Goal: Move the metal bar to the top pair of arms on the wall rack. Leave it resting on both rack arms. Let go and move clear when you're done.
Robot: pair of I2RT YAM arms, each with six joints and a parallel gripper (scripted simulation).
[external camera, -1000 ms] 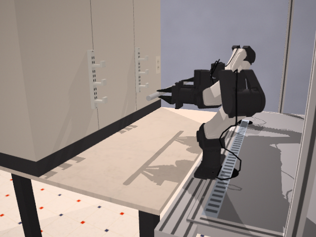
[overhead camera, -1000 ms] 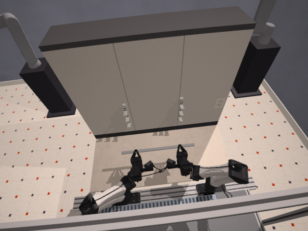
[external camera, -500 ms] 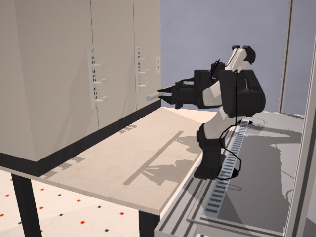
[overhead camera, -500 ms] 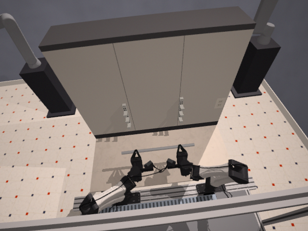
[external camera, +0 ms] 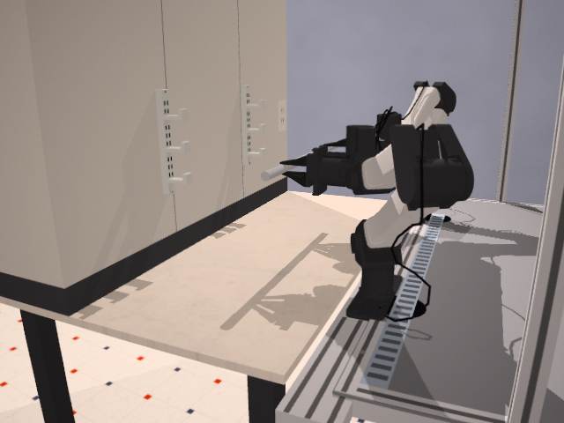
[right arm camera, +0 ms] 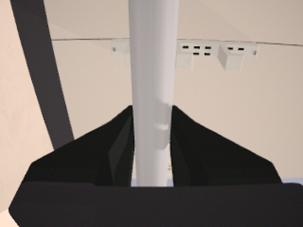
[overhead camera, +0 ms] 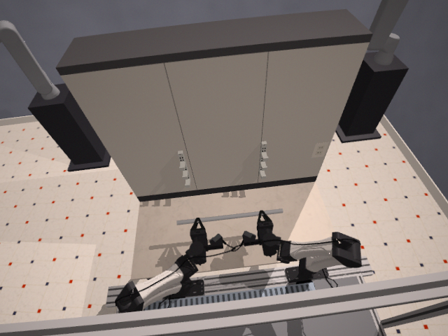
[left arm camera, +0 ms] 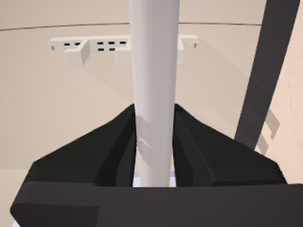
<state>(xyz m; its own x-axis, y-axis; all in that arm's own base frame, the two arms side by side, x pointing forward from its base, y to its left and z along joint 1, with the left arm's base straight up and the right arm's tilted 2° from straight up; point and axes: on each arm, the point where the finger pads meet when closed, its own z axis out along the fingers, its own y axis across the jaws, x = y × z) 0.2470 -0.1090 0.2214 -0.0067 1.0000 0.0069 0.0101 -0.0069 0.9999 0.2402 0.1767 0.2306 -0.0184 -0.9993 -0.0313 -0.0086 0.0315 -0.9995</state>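
A metal bar (overhead camera: 231, 217) (external camera: 271, 173) (left arm camera: 155, 71) (right arm camera: 153, 61) is up in the air between two robot arms and a tall beige panel wall (overhead camera: 217, 108) (external camera: 109, 45) (left arm camera: 47, 104) (right arm camera: 265, 95). It lies roughly level, running side to side above a pale tabletop (overhead camera: 159, 217) (external camera: 204, 282), where its long shadow falls.

The left gripper (overhead camera: 197, 220) (external camera: 285, 169) (left arm camera: 154, 113) has its black fingers clamped on the bar near the left end, one on each side. The right gripper (overhead camera: 261, 213) (external camera: 322, 149) (right arm camera: 151, 114) is likewise clamped on it near the right end — a short piece sticks out beyond each grip.

The rack on the wall is two white upright strips, a left upright (overhead camera: 181, 157) (external camera: 162, 141) (left arm camera: 95, 40) and a right upright (overhead camera: 263, 144) (external camera: 246, 122) (right arm camera: 215, 49), each with three short arms jutting out, one above another. The top pair is the left top arm (overhead camera: 183, 165) (external camera: 182, 114) and the right top arm (overhead camera: 264, 155) (external camera: 262, 104).

The bar is apart from the rack, out in front of it and lower than that top pair. It rests on no rack arm — both grippers carry it.
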